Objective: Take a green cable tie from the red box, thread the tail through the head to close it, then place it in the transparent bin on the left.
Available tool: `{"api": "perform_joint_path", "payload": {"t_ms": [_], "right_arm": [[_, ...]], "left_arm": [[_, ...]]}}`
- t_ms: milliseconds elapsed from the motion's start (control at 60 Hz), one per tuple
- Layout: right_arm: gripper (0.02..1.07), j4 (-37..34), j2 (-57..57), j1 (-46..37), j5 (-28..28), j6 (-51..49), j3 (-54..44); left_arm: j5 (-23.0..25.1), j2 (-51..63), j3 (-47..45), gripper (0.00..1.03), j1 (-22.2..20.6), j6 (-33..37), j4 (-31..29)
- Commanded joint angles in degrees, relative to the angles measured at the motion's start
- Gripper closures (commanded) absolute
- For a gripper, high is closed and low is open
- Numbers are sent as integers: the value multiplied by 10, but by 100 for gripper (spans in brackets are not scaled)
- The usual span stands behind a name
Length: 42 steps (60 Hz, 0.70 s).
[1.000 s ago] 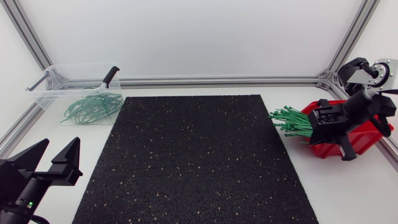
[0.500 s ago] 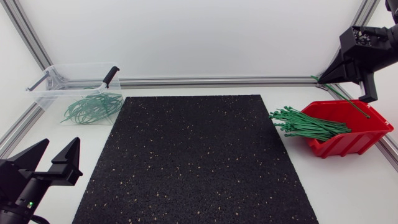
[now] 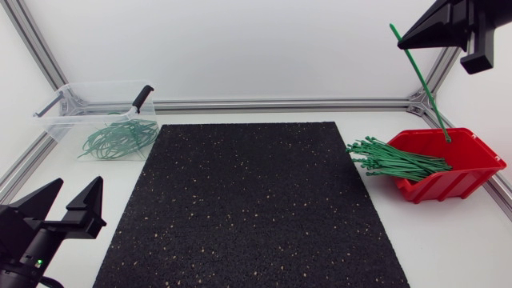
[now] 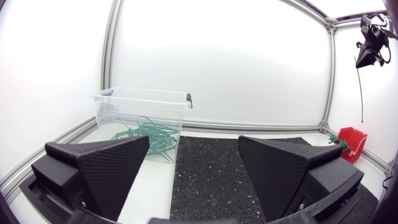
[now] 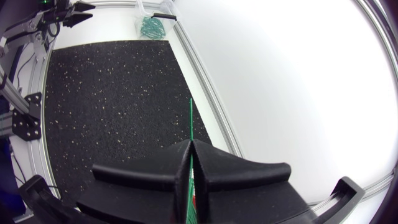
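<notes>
1. My left gripper (image 3: 78, 189) sits at the near left corner of the table. Its matte black wedge fingers (image 4: 112, 163), with finely dimpled inner faces, are spread wide and hold nothing.
2. The black mat (image 3: 248, 208) covers the middle of the table. It is a flat rectangle with a grainy, rubber-like surface flecked with pale specks.
3. The red box (image 3: 458, 181) stands on the white table just right of the mat. It is glossy plastic with an open front facing the mat. A bundle of straight green cable ties (image 3: 390, 160) fans out of that front, and their tips reach the mat's edge.
4. The transparent bin (image 3: 56, 122) stands at the far left corner. It is clear and thin-walled and contains closed green loops (image 3: 120, 138). A black handle sits on its rim.
5. My right gripper (image 3: 416, 34) is high above the far right corner. Its fingers are pressed together on one green cable tie (image 3: 420, 84), a thin straight strip. The tie hangs down with its lower end above the red box. The left wrist view shows a gap between the two.
6. Change: one second ago my right gripper was down at the red box. It has since risen and lifted the tie out. My left gripper has not moved.
</notes>
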Motion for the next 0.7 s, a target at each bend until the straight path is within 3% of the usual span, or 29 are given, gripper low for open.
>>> {"api": "perform_joint_path", "payload": {"t_ms": [0, 133, 300, 517, 583, 683], "right_arm": [[101, 16, -7, 41, 13, 95, 9], [102, 50, -7, 100, 33, 262, 24], [102, 60, 6, 172, 83, 356, -11], [102, 143, 6, 304, 171, 422, -82], [102, 133, 36, 326, 171, 462, -76], [102, 155, 72, 324, 135, 615, -76]], "left_arm": [[3, -3, -23, 4, 3, 6, -8], [3, -3, -23, 4, 4, 6, -8], [3, -2, -23, 4, 1, 6, -8], [3, -3, -23, 4, 2, 6, -8], [3, -2, -23, 4, 3, 6, -8], [3, -3, -23, 4, 3, 6, -8]]}}
